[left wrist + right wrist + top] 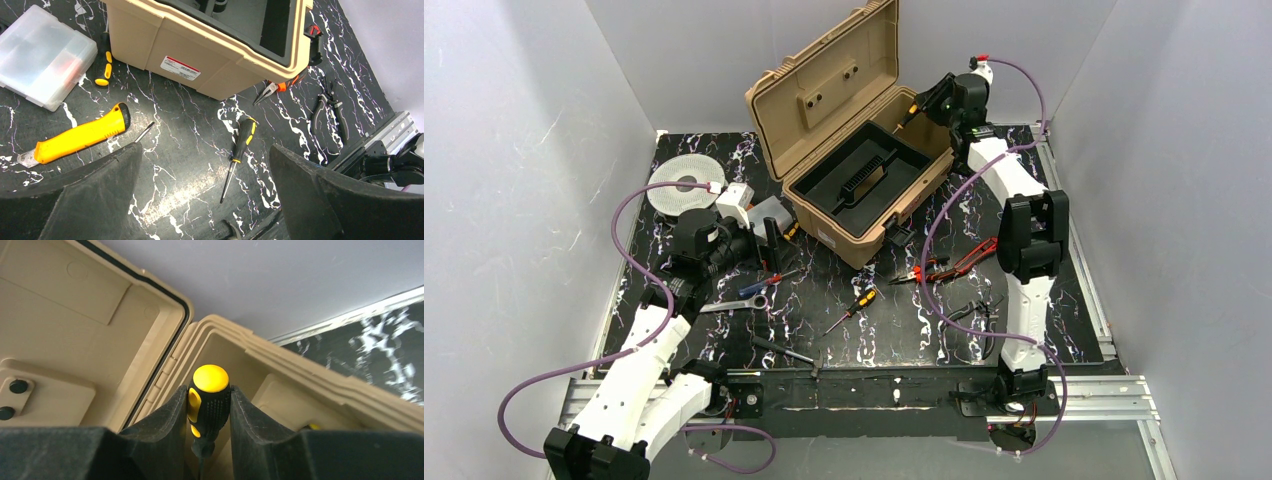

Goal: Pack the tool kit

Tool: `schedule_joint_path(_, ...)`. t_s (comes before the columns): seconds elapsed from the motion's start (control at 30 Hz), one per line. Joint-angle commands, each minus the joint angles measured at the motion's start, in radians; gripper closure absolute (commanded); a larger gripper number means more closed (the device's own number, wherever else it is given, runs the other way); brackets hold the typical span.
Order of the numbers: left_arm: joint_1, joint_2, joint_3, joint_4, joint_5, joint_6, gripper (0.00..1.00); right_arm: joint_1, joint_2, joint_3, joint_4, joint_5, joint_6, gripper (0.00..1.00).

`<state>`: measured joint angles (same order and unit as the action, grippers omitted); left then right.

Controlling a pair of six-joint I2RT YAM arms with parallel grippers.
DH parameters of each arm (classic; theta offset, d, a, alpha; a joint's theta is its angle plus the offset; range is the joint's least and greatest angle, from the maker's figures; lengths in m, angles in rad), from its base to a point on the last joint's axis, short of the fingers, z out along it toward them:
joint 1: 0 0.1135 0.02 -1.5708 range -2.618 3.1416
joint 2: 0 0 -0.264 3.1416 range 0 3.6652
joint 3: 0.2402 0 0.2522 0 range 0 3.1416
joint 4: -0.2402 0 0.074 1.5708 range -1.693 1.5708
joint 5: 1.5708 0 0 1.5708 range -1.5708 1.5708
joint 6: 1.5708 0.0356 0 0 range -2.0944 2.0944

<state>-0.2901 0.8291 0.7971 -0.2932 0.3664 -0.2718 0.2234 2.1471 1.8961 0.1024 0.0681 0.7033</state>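
So, one tan toolbox (819,220) sits at the mat's 12 o'clock. Its lid is swung open toward 11 and its long axis runs 8 to 2, with one black tray (904,160) inside.

Two grippers. The left gripper (205,150) hangs over the mat around 9, jaws spread wide on nothing. The right gripper (209,407) is at the box's 2 o'clock corner, pinching the held screwdriver (210,390) by its yellow-black handle, butt cap up, shaft angled down toward 7 into the box.

Three pairs of pliers lie around 3 to 4: two red-handled pliers (959,260) and black pliers (330,107).

One loose screwdriver (240,147) lies flat near 6, handle toward 1, tip toward 7.
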Motion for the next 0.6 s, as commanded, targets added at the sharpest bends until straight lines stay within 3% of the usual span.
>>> schedule_joint_path(0.0,0.001,-0.019,0.011,-0.012,0.004,0.009,0.0,0.001,0.031,0.068,-0.001,-0.14,0.182,0.99)
schedule_joint_path(0.1,0.001,-0.025,0.01,-0.015,0.005,0.009,0.0,0.002,0.054,0.086,-0.032,-0.169,0.245,0.97)
schedule_joint_path(0.13,0.001,-0.028,0.008,-0.017,0.003,0.009,0.01,0.002,0.057,0.082,-0.032,-0.175,0.258,0.82)
schedule_joint_path(0.2,0.002,-0.033,0.007,-0.017,0.003,0.008,0.01,0.001,0.055,0.059,-0.009,-0.198,0.285,0.35)
schedule_joint_path(0.23,0.001,-0.035,0.007,-0.017,0.003,0.008,0.0,0.0,0.05,0.052,-0.013,-0.192,0.292,0.29)
schedule_joint_path(0.4,0.002,-0.041,0.007,-0.017,0.003,0.008,0.01,-0.004,-0.012,0.022,-0.049,-0.171,0.271,0.2)
schedule_joint_path(0.57,0.001,-0.05,0.005,-0.017,0.0,0.008,0.0,-0.006,-0.185,-0.086,-0.092,-0.098,0.188,0.17)
